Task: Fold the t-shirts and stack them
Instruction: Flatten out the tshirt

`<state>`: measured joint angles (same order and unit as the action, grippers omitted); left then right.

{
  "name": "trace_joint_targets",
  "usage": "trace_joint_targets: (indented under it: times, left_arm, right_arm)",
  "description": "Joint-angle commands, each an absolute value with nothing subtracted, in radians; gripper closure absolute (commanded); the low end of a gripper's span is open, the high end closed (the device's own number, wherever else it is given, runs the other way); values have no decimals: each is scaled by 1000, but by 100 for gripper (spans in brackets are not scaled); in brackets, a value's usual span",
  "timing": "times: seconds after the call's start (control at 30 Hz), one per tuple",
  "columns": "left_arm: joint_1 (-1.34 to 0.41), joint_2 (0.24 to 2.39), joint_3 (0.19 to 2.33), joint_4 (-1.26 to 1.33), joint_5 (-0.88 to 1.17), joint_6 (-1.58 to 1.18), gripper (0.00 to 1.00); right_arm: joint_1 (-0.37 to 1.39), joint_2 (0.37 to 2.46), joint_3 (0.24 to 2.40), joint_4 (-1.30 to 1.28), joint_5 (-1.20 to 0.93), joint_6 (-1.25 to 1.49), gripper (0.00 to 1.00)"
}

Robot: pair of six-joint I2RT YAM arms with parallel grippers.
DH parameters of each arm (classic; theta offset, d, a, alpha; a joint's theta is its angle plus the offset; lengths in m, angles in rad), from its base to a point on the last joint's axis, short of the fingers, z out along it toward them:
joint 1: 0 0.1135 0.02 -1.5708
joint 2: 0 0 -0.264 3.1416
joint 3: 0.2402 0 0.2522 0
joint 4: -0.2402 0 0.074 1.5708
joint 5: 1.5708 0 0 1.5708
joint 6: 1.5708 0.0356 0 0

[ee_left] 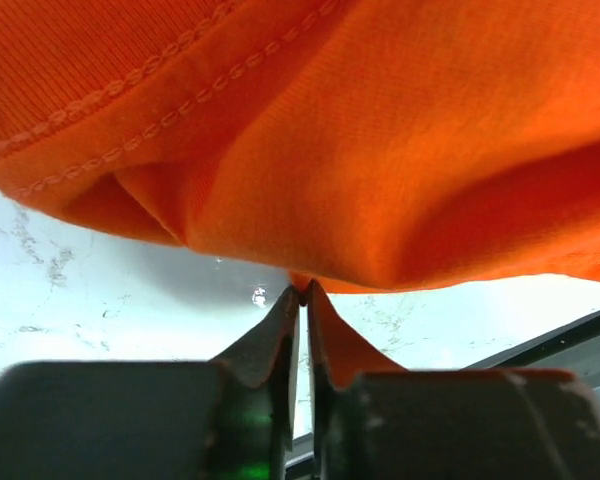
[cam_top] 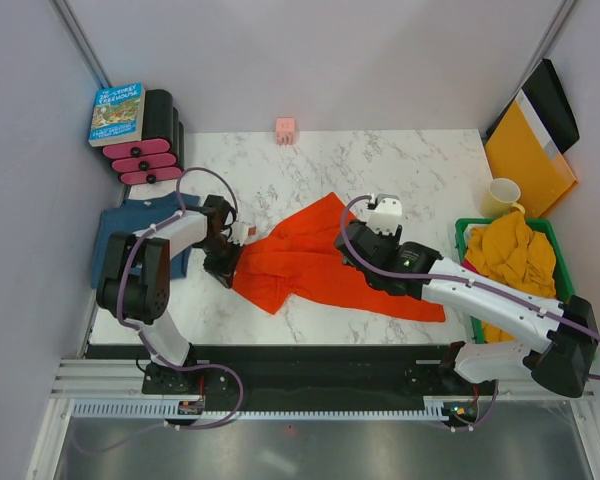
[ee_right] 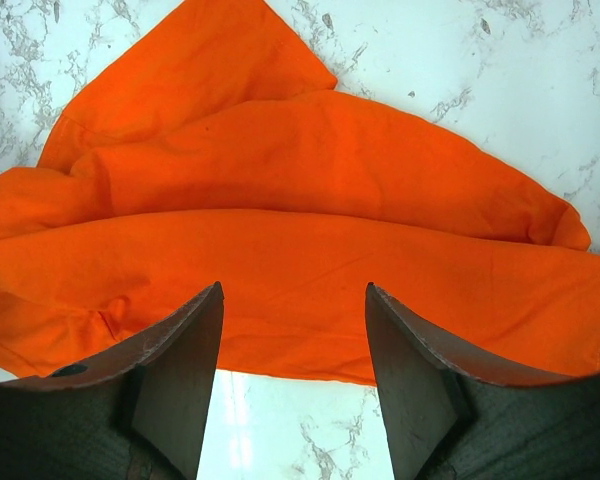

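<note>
The orange-red t-shirt (cam_top: pixel 320 262) lies crumpled across the middle of the marble table. My left gripper (cam_top: pixel 230 262) is at its left edge and is shut on a pinch of the orange cloth (ee_left: pixel 310 150), which lies on the table in the left wrist view. My right gripper (cam_top: pixel 365 245) is open and hovers over the shirt's right half; its fingertips (ee_right: pixel 212 300) frame the orange shirt (ee_right: pixel 300 250) without touching it. A dark teal-blue t-shirt (cam_top: pixel 115 235) lies folded at the table's left edge. Mustard-yellow shirts (cam_top: pixel 510 255) are piled in the green basket.
The green basket (cam_top: pixel 552 232) stands at the right with a yellow mug (cam_top: pixel 502 196) behind it. A yellow-orange folder (cam_top: pixel 535 140) leans in the back right corner. A book (cam_top: pixel 117 112) on black and pink rolls (cam_top: pixel 150 150) sits back left. A small pink object (cam_top: pixel 285 129) stands at the back edge.
</note>
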<state>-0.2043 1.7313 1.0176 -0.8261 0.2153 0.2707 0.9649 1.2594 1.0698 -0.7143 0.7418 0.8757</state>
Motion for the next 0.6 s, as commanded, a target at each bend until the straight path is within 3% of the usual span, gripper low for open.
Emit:
trace_joint_targets:
  times: [0.0,0.1,0.17,0.27,0.43,0.57]
  left_arm:
    - [-210,1701,971,-695,195,285,63]
    - [-210,1619,963,-690,242,285,30]
    - [-210,1570,965,-687,259,282,26]
    - [-210,1562,980,-681,268,278,26]
    - [-218,1631,993,-655,244,275,43]
    - [-244,1674,983,-641,186,282,46]
  right_arm:
    - [969,1227,1058,-715,772,899,34]
    - [969,1226,1051,-716,772,899,34]
    - [969,1224,1048,-716,772,897,34]
    - [971,1226,1043,-716,769,902,34]
    - [974,1229,1040,-713,767,905,34]
    - [974,1213,1034,-719,778,907,34]
